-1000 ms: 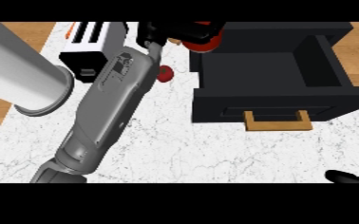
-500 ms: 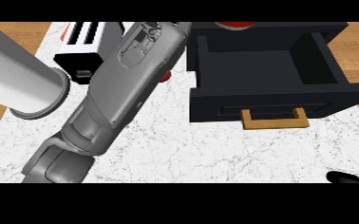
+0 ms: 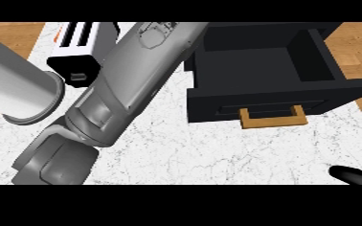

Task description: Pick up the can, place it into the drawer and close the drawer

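- Marble-look worktop [image 3: 212,148] took up most of the view, with wood showing at the top corners.
- Left forearm [image 3: 120,91] ran diagonally up out of the top of the picture, so the left hand itself wasn't visible. Couldn't tell whether its fingers were spread, pressed together or pinching anything.
- Right hand [image 3: 346,175] was just a black tip at the lower right edge, too little of it showing to read the fingers either.
- The can didn't show anywhere, so I can't say where it was or describe how it looked. It could have been in the hidden left hand or somewhere out of view.
- Black drawer [image 3: 262,72] stood open with its tan handle [image 3: 273,118] facing the robot, nothing visible inside.
- My guess at the risk: with the hand and can both out of sight, a release could miss the opening or clip the drawer's left wall, since the forearm sat right beside it.
- White toaster [image 3: 76,52] and a grey cylinder [image 3: 25,93] crowded the left side, so a wide swing of the arm might bump them.
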Tool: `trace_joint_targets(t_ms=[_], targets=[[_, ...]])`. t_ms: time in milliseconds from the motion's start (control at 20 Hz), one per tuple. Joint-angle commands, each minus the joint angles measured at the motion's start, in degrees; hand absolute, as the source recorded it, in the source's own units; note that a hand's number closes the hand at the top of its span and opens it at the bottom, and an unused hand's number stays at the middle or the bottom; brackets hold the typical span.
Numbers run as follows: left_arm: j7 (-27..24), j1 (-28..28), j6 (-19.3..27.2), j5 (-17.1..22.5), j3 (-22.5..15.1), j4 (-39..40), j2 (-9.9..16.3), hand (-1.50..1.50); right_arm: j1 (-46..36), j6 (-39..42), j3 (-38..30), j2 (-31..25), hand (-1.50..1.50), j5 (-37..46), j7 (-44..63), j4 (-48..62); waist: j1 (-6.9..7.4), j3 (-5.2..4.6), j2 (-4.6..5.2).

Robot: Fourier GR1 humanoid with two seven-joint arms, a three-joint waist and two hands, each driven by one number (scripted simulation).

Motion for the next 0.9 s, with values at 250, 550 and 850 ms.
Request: trace_joint_targets(t_ms=[250, 550, 850], targets=[[-6.38, -1.98, 4.52, 3.78, -3.34, 9.18, -0.01, 1.5, -1.75, 1.44, -0.92, -1.83, -1.5, -1.33, -0.93, 3.12, -2.14, 0.1, 0.69], [-5.98, -4.86, 9.52, 6.07, -5.85, 10.88, -0.01, -1.5, -1.22, 1.39, 1.43, -0.4, -1.5, 0.32, -2.28, 2.9, -2.85, 0.13, 0.81], [-7.25, -6.05, 10.6, 8.15, -6.19, 11.99, -0.01, -1.5, -3.42, 1.22, 4.0, -2.75, -1.5, 6.87, -2.44, 1.3, -2.43, 0.06, 0.96]])
